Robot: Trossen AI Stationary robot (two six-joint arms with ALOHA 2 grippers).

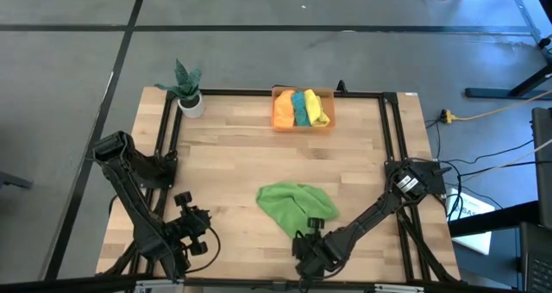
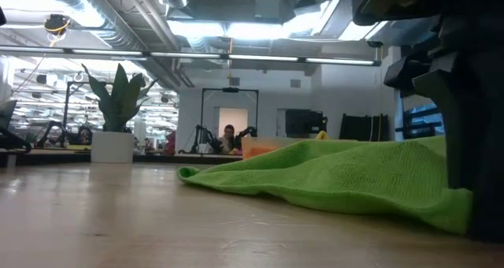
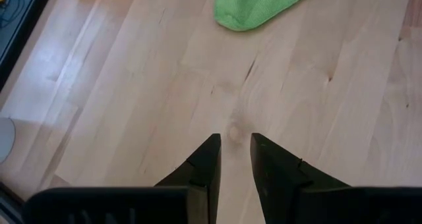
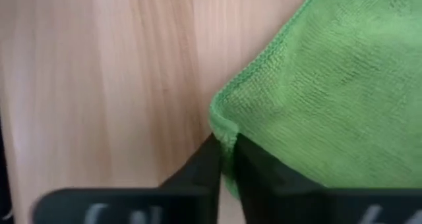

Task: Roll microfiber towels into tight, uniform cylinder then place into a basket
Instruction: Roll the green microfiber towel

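The light green microfiber towel (image 1: 293, 203) lies crumpled on the wooden table (image 1: 233, 164), near its front edge; in the low view the towel (image 2: 339, 173) rests in a low heap. My right gripper (image 1: 304, 236) stands at the towel's near end, shut on it (image 4: 226, 145). The orange basket (image 1: 304, 112) sits at the table's far edge and holds rolled orange, teal and yellow towels. My left gripper (image 1: 200, 217) hovers open over bare wood (image 3: 234, 141), to the left of the green towel (image 3: 257, 6). My right gripper pinches the green towel's hemmed corner (image 4: 223, 126) at its near end between the two fingers (image 4: 201, 168). The fingers come steeply from above, slanting from the table's near right. The towel lies slack on the table. I cannot tell whether one layer or several is held.
A white pot with a green plant (image 1: 188, 93) stands at the far left corner. A black frame (image 1: 392, 129) runs along the table's edges. Bare wood stretches between the green towel and the basket.
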